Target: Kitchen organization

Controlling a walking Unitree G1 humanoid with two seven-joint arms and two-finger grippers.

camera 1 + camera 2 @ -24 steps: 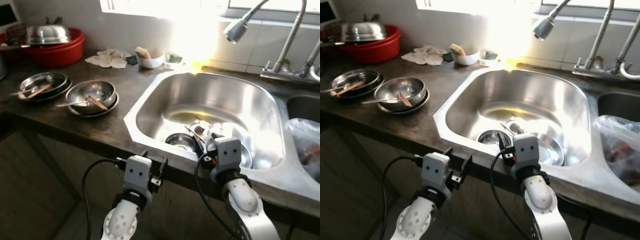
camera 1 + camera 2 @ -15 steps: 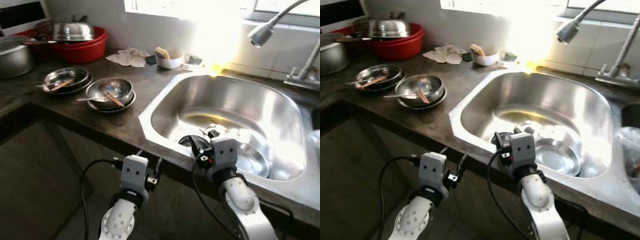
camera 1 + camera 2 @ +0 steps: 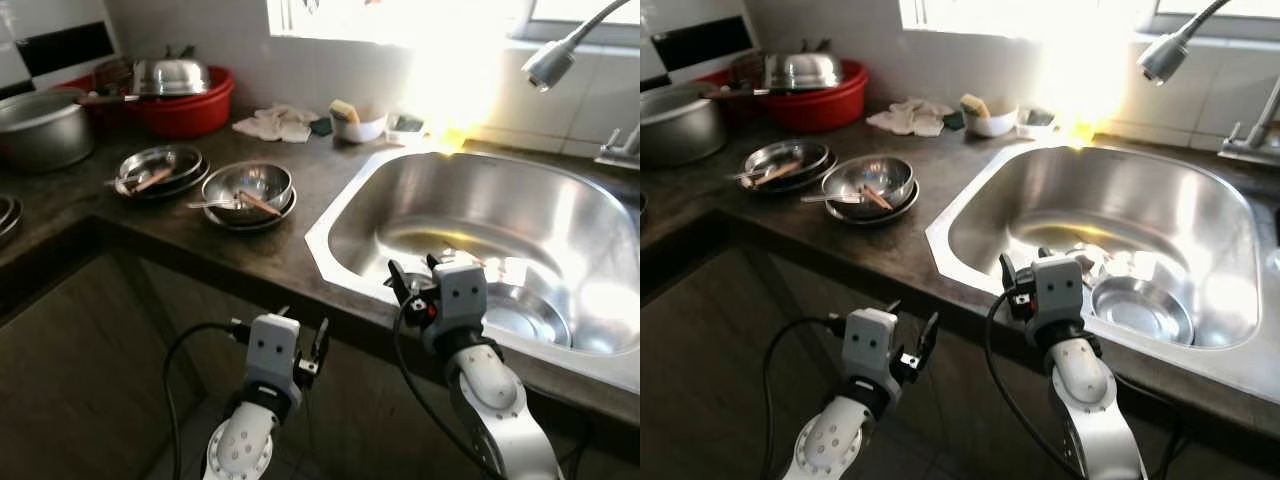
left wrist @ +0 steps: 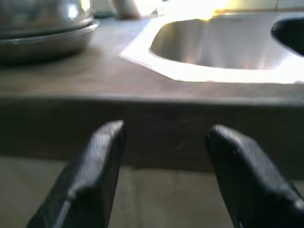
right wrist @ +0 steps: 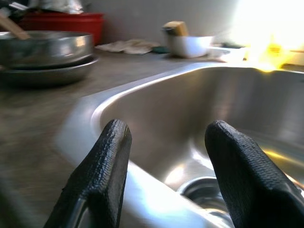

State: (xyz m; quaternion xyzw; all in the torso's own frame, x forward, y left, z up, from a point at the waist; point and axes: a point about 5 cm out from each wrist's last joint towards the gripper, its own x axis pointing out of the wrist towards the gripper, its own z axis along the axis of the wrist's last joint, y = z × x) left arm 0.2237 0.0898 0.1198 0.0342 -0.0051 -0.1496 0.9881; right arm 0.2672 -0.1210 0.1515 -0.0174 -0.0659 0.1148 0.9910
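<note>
Sink (image 3: 480, 205) sits at your 1 o'clock — right gripper (image 3: 420, 277) spread empty over its front rim, left gripper (image 3: 305, 335) spread empty below the counter (image 3: 250, 250).

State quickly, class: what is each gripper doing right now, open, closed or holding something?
Left gripper: open, holding nothing, below the counter edge.
Right gripper: open, holding nothing, at the sink rim.

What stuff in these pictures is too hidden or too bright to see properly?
- Window above the sink: washed out by glare in both eye views.
- Faucet: cut off by the top and right edges.
- Sink bottom: partly hidden behind the right gripper.
- Inside the white bowl: too small to tell.
- Red tub: a steel lid hides its contents.
</note>
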